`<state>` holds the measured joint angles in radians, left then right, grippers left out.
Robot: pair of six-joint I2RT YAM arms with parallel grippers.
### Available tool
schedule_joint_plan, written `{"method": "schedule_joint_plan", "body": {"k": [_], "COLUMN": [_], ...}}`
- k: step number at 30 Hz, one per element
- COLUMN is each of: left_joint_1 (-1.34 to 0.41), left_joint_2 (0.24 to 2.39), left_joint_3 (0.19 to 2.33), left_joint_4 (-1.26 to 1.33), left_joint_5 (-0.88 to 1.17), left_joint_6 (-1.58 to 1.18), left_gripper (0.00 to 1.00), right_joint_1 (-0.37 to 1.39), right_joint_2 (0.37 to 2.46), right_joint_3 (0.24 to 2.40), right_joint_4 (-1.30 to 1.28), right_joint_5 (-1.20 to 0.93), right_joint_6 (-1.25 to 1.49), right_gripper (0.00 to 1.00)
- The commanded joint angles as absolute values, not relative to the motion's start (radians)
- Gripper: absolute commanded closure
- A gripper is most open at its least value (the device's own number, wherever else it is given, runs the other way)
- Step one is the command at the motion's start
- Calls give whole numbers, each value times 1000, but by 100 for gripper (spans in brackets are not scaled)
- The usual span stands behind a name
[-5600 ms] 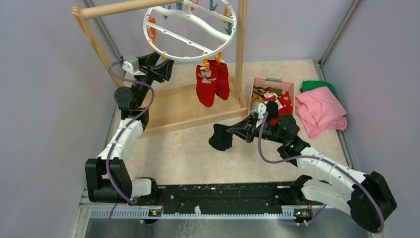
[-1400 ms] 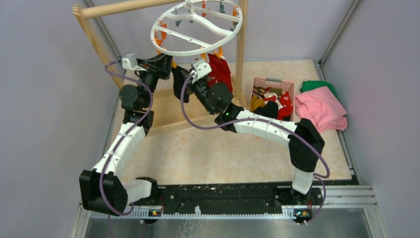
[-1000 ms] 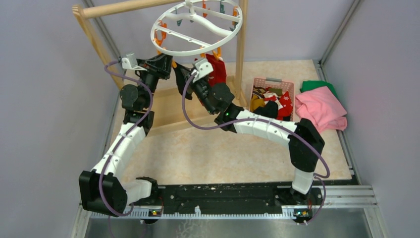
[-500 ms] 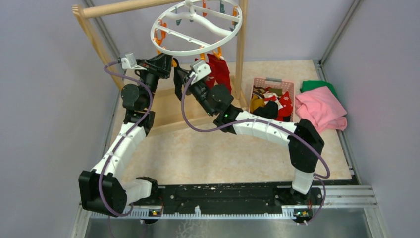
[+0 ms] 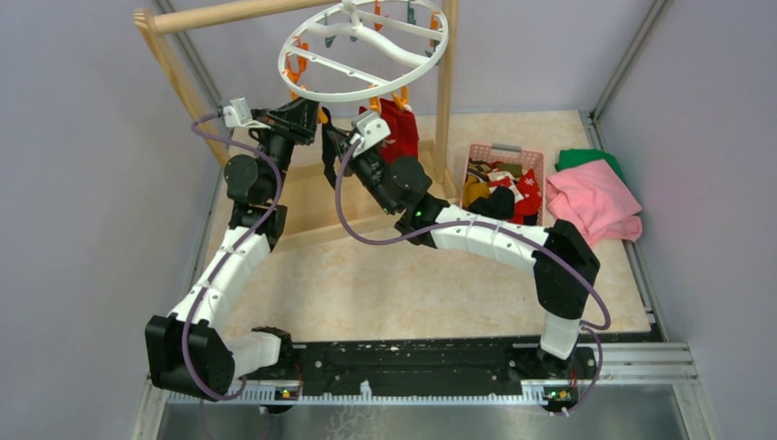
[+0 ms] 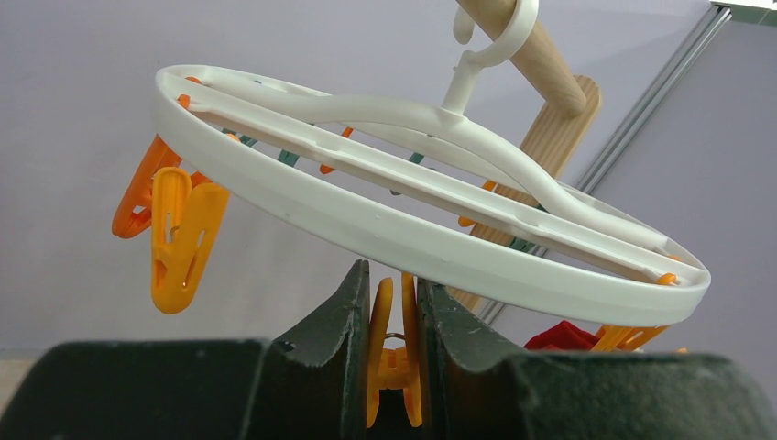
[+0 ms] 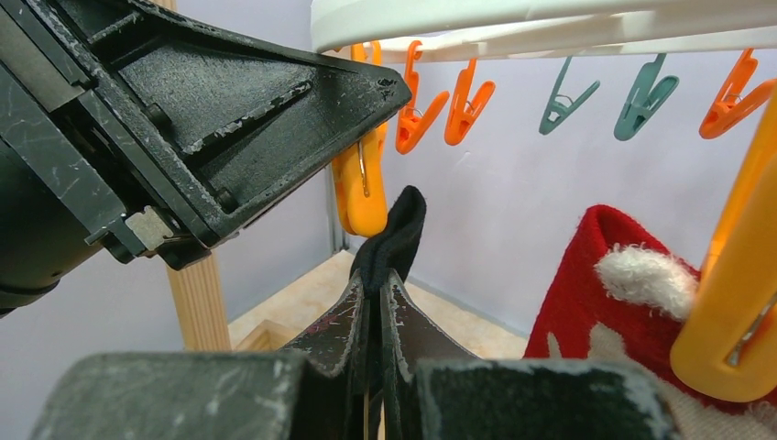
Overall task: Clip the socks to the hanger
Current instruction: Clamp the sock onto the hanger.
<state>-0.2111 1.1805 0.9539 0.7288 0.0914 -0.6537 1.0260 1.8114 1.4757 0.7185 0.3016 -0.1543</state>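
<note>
The white ring hanger (image 5: 366,92) hangs from the wooden rod, with orange and teal clips under it. My left gripper (image 5: 311,115) is shut on an orange clip (image 6: 394,357) under the ring's near left rim (image 6: 366,225). My right gripper (image 7: 376,280) is shut on a black sock (image 7: 399,234) and holds it up just right of the left gripper. The sock's top edge touches the lower end of that clip (image 7: 362,197); I cannot tell whether it is inside the clip. Red socks with white patterns (image 5: 399,128) hang clipped to the right.
A wooden frame rack (image 5: 183,69) carries the hanger; its right post (image 5: 446,101) stands close behind my right arm. A pink basket (image 5: 504,149) with several socks sits at the back right. Folded pink (image 5: 591,206) and green (image 5: 586,158) cloths lie beside it.
My right gripper has carried the black sock from low over the table up to the hanger. In the last second it edged up and left toward the clip in my left gripper.
</note>
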Motion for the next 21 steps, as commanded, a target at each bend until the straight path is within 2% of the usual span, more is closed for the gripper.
{"method": "schedule_joint_plan", "body": {"k": [1, 21], "left_joint_1": [-227, -232], "left_joint_2": [1201, 1206], "left_joint_3": [986, 994], "left_joint_4": [655, 634], "left_joint_5": [104, 88], "left_joint_6": [-693, -694], "left_gripper": [100, 100], "right_joint_1": [1045, 1054], "right_joint_2": [1826, 1829], "right_joint_3": [1513, 1519], "right_joint_4": [771, 784], "right_joint_5": [290, 337], "right_joint_6": [-149, -192], "right_gripper": [100, 100]}}
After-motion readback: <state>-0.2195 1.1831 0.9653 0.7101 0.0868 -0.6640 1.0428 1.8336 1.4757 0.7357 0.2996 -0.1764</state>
